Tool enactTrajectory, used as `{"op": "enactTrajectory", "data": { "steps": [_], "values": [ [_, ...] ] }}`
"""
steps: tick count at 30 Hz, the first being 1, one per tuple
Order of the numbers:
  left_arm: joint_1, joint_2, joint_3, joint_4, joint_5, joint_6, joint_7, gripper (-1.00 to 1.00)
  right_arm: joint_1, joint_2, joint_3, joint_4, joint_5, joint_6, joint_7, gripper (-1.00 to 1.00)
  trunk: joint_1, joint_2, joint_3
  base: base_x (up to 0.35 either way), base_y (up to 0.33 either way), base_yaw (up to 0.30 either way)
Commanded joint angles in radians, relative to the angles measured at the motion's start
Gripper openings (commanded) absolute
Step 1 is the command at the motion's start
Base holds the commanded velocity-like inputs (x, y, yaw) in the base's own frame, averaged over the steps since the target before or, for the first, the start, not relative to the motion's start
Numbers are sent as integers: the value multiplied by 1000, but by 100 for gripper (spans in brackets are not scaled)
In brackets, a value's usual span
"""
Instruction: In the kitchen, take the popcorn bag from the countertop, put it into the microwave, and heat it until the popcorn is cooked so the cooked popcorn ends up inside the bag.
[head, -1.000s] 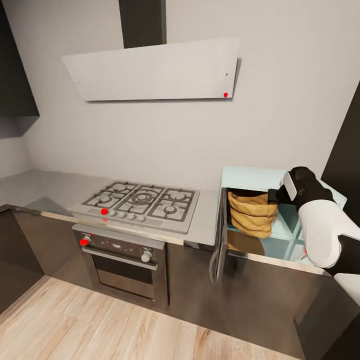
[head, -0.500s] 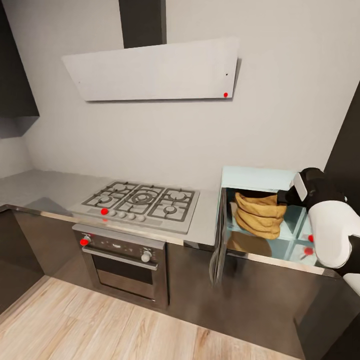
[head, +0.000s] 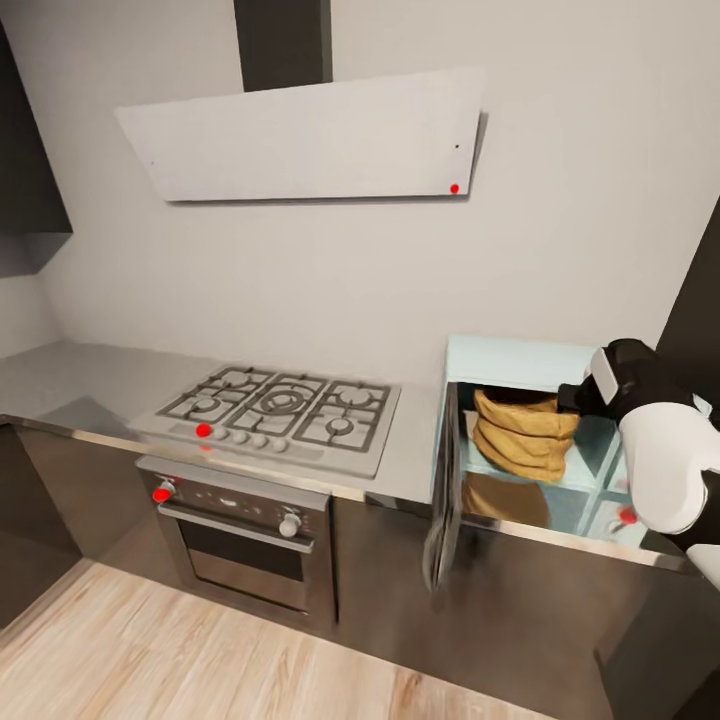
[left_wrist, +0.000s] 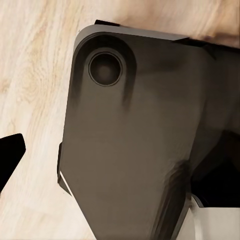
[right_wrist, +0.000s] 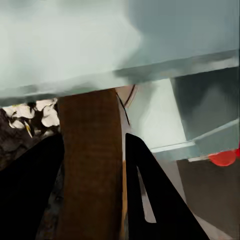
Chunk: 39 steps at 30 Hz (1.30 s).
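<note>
The pale mint-blue microwave (head: 520, 357) stands on the grey countertop (head: 80, 375) at the right, its door (head: 443, 490) swung open toward me. Inside it the tan popcorn bag (head: 525, 435) hangs tilted a little above the floor of the cavity. My right arm (head: 655, 440) reaches in from the right. In the right wrist view my right gripper (right_wrist: 92, 142) is shut on the bag's brown wall (right_wrist: 90, 175), one black finger on each side. White popcorn (right_wrist: 35, 114) shows inside the mouth. One black tip of my left gripper (left_wrist: 9, 156) hangs over the floor.
A steel gas hob (head: 285, 405) lies left of the microwave, with a steel built-in oven (head: 240, 530) under it and a white hood (head: 300, 140) above. A red dot (head: 627, 515) marks the microwave's side panel. My dark base (left_wrist: 130, 150) stands on the wooden floor (head: 150, 650).
My right gripper has carried the bag to the right within the microwave. The head camera has shifted slightly.
</note>
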Motion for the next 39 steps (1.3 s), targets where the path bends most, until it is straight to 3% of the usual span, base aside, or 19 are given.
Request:
{"op": "enactTrajectory", "data": {
  "steps": [1,11,12,18,30,32,33,39],
  "values": [
    [0,0,2,-1,5,-1,1,100,0,1,-5,11,30,4,0,-100,1,0,-1,242,0,0],
    [0,0,2,-1,5,-1,1,100,0,-1,-5,15,31,4,0,-100,1,0,-1,44,0,0],
    [0,-1,6,-2,8,-3,2,100,5,5,0,-3,5,4,4,-100,1,0,-1,0,0,0],
    [0,1,6,-2,8,-3,2,100,6,14,1,0,11,4,-19,-100,1,0,-1,0,0,0],
    [0,1,6,-1,8,-1,1,100,17,13,0,-5,-19,4,-27,-100,1,0,-1,58,0,0],
    [0,1,6,-1,8,-1,1,100,17,13,0,-2,-19,4,-26,-100,1,0,-1,15,0,0],
    [0,1,6,-1,8,-1,1,100,17,13,0,25,13,4,-26,-100,1,0,-1,6,0,0],
    [0,1,6,-1,8,-1,1,100,17,12,-1,25,9,4,-23,-100,1,0,-1,1,0,0]
  ]
}}
